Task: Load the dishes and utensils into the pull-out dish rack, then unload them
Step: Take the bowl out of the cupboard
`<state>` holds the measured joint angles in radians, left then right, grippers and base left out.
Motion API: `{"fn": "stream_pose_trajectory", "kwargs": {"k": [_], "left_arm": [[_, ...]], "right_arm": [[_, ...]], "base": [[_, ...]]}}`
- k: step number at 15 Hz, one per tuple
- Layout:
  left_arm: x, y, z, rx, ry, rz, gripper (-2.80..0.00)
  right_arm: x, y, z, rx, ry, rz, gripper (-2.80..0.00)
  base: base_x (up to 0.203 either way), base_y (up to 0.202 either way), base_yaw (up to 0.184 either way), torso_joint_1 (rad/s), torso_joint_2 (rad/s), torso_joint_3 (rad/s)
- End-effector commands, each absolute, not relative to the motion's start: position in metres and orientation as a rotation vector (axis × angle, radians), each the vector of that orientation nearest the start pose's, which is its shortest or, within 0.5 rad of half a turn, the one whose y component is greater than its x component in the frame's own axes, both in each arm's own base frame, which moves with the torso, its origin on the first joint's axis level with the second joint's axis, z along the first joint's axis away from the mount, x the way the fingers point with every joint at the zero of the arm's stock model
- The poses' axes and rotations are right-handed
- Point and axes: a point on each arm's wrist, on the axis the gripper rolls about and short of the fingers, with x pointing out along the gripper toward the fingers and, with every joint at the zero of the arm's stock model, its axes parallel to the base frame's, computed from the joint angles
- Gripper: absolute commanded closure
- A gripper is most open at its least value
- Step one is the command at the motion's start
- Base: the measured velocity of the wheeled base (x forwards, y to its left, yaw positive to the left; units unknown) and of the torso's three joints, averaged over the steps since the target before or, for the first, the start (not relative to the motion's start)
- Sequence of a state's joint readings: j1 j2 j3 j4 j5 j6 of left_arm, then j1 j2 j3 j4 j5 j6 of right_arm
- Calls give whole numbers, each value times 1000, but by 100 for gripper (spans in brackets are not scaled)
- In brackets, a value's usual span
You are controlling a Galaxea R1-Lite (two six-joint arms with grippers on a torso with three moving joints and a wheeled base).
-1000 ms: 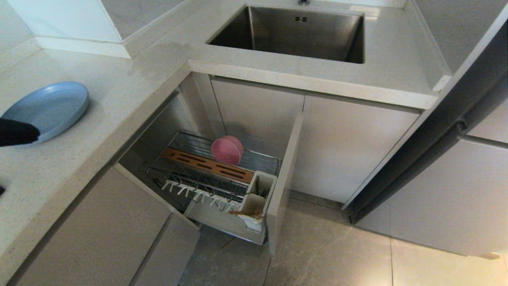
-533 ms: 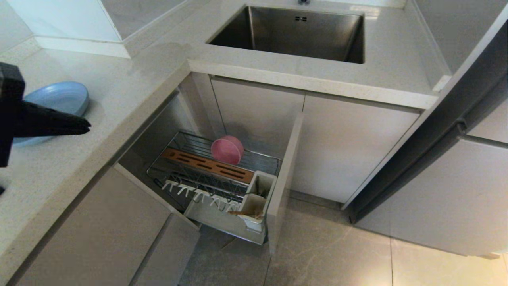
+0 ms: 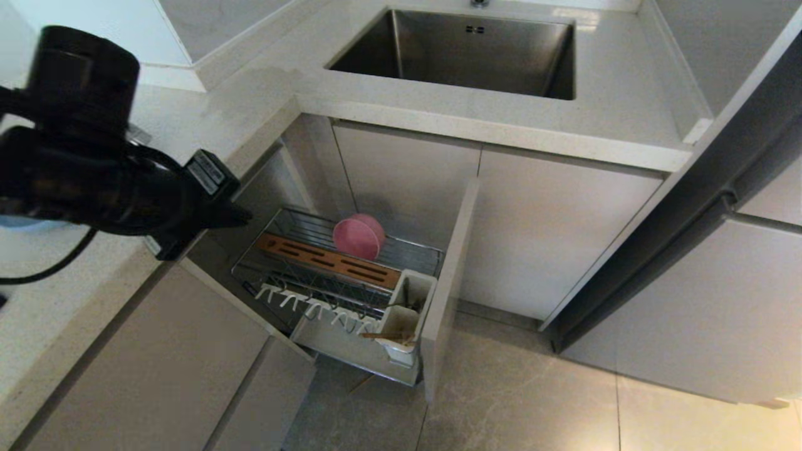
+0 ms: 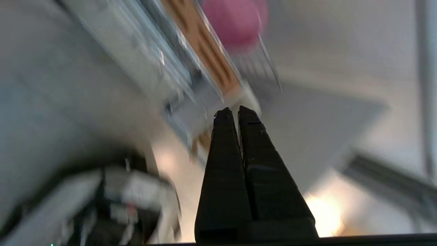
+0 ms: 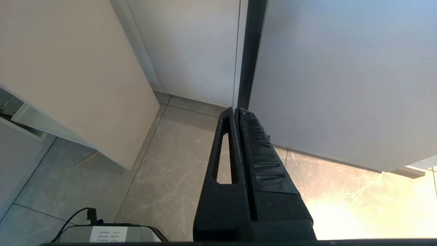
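The pull-out dish rack (image 3: 413, 252) stands drawn out under the counter. A pink bowl (image 3: 358, 236) leans on edge in it behind the wooden strip (image 3: 332, 260). Light wooden chopsticks (image 3: 385, 336) lie in the white utensil cup (image 3: 407, 300) at the rack's front corner. My left gripper (image 3: 241, 218) is shut and empty. It hangs past the counter edge, above and left of the rack. In the left wrist view the shut left gripper (image 4: 235, 111) points toward the bowl (image 4: 235, 20). Only a sliver of the light-blue plate (image 3: 19, 223) shows behind my arm. My right gripper (image 5: 236, 110) is shut and parked above the floor.
The steel sink (image 3: 463, 53) is set in the counter (image 3: 438, 119) behind the rack. The rack's beige front panel (image 3: 448, 282) stands out over the floor tiles (image 3: 514, 401). A tall grey fridge (image 3: 689, 300) is on the right.
My left arm has swung right from beside the plate, across the counter to its edge above the rack. It now covers most of the plate. The gripper has stayed shut.
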<state>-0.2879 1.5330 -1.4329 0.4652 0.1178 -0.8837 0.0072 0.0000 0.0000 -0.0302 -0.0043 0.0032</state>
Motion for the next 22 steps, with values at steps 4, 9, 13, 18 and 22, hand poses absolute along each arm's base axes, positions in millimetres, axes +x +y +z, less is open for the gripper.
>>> {"fn": "stream_pose_trajectory", "kwargs": {"k": [4, 9, 13, 18, 22], "left_arm": [[281, -105, 265, -702, 626, 70, 0], [306, -128, 245, -693, 639, 35, 0], [320, -144, 234, -679, 655, 15, 0], [338, -157, 221, -624, 646, 24, 0], [353, -158, 210, -580, 596, 76, 0]], "right_arm": [[-22, 0, 76, 3, -23, 3, 0], [-22, 0, 76, 3, -22, 3, 0], [-22, 0, 76, 3, -22, 3, 0], [-22, 0, 76, 3, -22, 3, 0], [-22, 0, 76, 3, -22, 3, 0]], "base": [[0, 0, 0, 0, 0, 0], [0, 0, 0, 0, 0, 0], [0, 0, 0, 0, 0, 0], [0, 0, 0, 0, 0, 0], [0, 0, 0, 0, 0, 0]]}}
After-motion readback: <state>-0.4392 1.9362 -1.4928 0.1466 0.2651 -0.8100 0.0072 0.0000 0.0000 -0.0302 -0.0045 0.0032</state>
